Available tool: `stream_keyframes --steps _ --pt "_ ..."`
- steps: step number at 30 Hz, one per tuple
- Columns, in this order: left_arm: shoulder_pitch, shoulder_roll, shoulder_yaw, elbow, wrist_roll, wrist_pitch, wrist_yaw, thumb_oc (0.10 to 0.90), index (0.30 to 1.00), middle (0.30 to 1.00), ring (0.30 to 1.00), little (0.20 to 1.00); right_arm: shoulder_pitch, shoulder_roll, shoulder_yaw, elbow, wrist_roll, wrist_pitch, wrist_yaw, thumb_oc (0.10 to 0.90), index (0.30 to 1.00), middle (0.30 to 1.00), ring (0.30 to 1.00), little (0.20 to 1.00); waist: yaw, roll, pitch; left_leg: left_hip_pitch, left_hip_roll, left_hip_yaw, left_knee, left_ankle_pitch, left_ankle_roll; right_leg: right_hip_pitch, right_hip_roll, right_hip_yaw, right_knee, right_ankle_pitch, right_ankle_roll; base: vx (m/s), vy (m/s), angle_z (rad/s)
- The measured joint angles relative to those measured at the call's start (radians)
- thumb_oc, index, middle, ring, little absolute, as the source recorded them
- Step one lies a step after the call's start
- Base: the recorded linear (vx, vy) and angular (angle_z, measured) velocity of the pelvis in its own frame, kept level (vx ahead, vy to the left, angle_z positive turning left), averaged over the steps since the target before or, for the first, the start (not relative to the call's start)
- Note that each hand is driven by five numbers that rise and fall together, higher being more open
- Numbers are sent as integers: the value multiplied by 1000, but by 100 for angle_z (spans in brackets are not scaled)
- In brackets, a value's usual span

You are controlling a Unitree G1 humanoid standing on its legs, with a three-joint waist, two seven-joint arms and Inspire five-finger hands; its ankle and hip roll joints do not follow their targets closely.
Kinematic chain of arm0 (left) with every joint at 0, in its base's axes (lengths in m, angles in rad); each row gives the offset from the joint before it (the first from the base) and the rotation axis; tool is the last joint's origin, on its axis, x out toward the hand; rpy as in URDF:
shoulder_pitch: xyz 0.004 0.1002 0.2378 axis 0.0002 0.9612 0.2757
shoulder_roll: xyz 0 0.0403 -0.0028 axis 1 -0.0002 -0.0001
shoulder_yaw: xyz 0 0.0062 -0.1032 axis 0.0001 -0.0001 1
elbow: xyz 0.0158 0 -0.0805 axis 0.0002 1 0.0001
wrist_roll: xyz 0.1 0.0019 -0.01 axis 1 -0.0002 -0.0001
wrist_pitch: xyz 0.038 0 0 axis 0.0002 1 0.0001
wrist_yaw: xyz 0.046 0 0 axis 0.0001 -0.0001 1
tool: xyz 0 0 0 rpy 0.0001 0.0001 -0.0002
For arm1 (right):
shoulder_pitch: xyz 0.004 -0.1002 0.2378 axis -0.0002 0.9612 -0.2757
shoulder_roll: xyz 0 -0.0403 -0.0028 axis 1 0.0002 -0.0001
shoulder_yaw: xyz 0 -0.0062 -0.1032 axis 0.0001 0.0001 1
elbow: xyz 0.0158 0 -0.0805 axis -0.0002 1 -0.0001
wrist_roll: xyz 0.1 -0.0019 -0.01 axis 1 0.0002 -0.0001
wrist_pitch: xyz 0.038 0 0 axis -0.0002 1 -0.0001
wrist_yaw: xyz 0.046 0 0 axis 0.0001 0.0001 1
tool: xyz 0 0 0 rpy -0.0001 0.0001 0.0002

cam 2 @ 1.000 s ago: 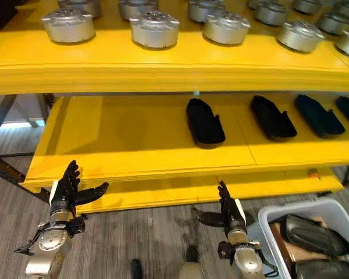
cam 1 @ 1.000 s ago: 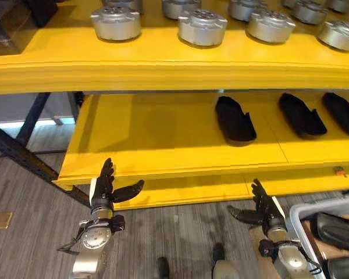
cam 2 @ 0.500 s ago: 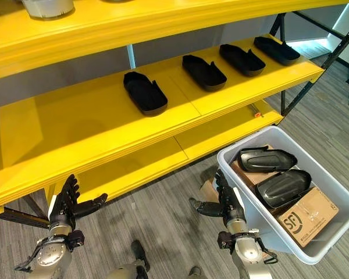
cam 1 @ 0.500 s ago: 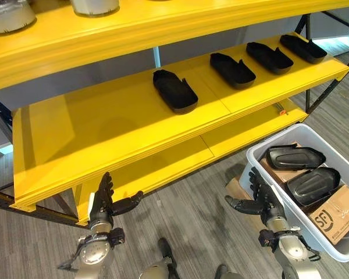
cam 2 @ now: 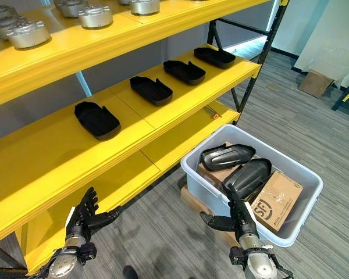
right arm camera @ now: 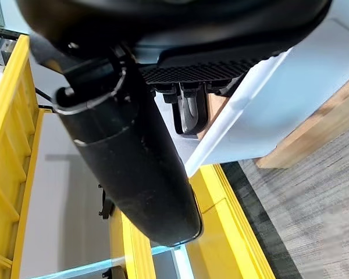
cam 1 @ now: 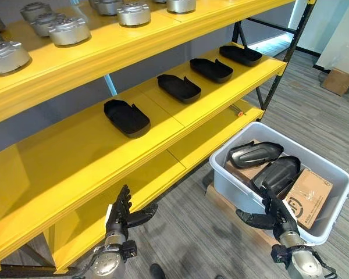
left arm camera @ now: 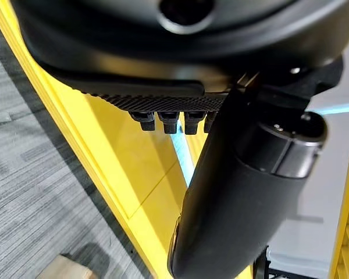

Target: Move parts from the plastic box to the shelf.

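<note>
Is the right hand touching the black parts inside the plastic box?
Apart. In the right eye view the right hand is open outside the plastic box, in front of its rim, with the black parts beyond it.

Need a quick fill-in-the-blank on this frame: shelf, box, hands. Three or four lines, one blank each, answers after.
1. The black parts on the middle shelf number ____.
2. The plastic box stands on the ____.
3. Beside the two black parts in the box lies a ____ carton.
4. The right hand hangs near the box with fingers ____, like the left hand.

Missing words: four; wooden base; cardboard; open
</note>
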Motion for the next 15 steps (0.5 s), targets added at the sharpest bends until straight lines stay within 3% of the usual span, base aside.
stream_keyframes --steps 2,3,4,5,6,7,8,9,10,11,12,13,14,15 --pt "-11 18 30 -2 -4 0 0 900 1000 1000 1000 1000 -11 8 2 -26 -3 -1 5 900 1000 1000 1000 1000 21 -45 17 -66 52 -91 104 48 -62 -87 12 29 120 -51 -64 -14 -174 -47" --pt "0 33 62 1 -7 1 5 900 1000 1000 1000 1000 -44 12 11 -31 -4 -6 8 900 1000 1000 1000 1000 50 -88 52 -116 73 -252 241 58 -78 -109 30 95 177 -58 -97 82 -68 -104" --pt "13 25 75 10 -8 2 6 900 1000 1000 1000 1000 -71 2 13 -28 -4 -9 2 900 1000 1000 1000 1000 60 -114 67 -160 0 -421 308 -53 -79 -104 23 136 176 -47 -110 204 -45 -142" --pt "26 12 77 8 -7 1 0 900 1000 1000 1000 1000 -95 -12 2 -27 -4 -8 1 900 1000 1000 1000 1000 85 -131 85 -159 -106 -549 274 -162 -62 -104 13 198 146 -27 -99 184 11 -104" --pt "33 1 79 9 -7 1 -1 900 1000 1000 1000 1000 -101 -18 -3 -27 -4 -8 1 900 1000 1000 1000 1000 100 -130 87 -161 -138 -580 254 -175 -56 -103 16 219 130 -15 -92 199 49 -149" --pt "54 -29 83 18 -7 2 3 900 1000 1000 1000 1000 -108 -32 -17 -26 -4 -9 3 900 1000 1000 1000 1000 122 -99 95 -191 -169 -593 215 -186 -47 -75 51 246 81 21 -103 272 80 -98" --pt "47 -35 83 26 -8 2 3 900 1000 1000 1000 1000 -96 -31 -24 -25 -4 -8 1 900 1000 1000 1000 1000 117 -83 101 -225 -172 -600 208 -185 -50 -57 74 242 62 18 -125 306 104 -74" --pt "34 -42 86 33 -9 0 3 900 1000 1000 1000 1000 -86 -34 -18 -21 -4 -8 -2 900 1000 1000 1000 1000 117 -68 105 -256 -172 -612 180 -182 -56 -51 98 253 59 18 -121 228 70 -46" --pt "20 -51 102 40 -16 0 6 900 1000 1000 1000 1000 -105 -44 4 2 -4 -7 2 900 1000 1000 1000 1000 134 -42 122 -264 -161 -644 65 -179 -59 -42 128 303 58 15 -117 315 121 -92" --pt "19 -49 110 46 -31 1 7 900 1000 1000 1000 1000 -113 -41 17 14 -4 -5 13 900 1000 1000 1000 1000 160 -38 130 -267 -154 -652 17 -175 -53 -38 138 321 61 33 -142 382 232 -114" --pt "12 -50 111 52 -44 2 18 900 1000 1000 1000 1000 -93 -36 49 13 -4 1 13 900 1000 1000 1000 1000 143 -26 146 -282 -178 -651 61 -172 -48 35 157 375 13 21 -125 485 331 -104" --pt "7 -57 114 56 -44 2 18 900 1000 1000 1000 1000 -80 -31 51 13 -5 1 29 900 1000 1000 1000 1000 156 -27 151 -258 -178 -665 52 -167 -40 56 161 414 12 9 -120 427 376 -176" --pt "6 -83 120 58 -50 1 27 900 1000 1000 1000 1000 -77 -27 46 12 -5 -1 51 900 1000 1000 1000 1000 178 -7 144 -210 -156 -675 54 -145 -17 87 164 514 14 -11 -101 423 377 -176" --pt "-8 -80 115 57 -53 0 21 900 1000 1000 1000 1000 -61 -27 33 8 -5 0 49 900 1000 1000 1000 1000 161 -1 139 -196 -157 -664 68 -138 -15 106 151 522 9 -29 -104 363 339 -148"
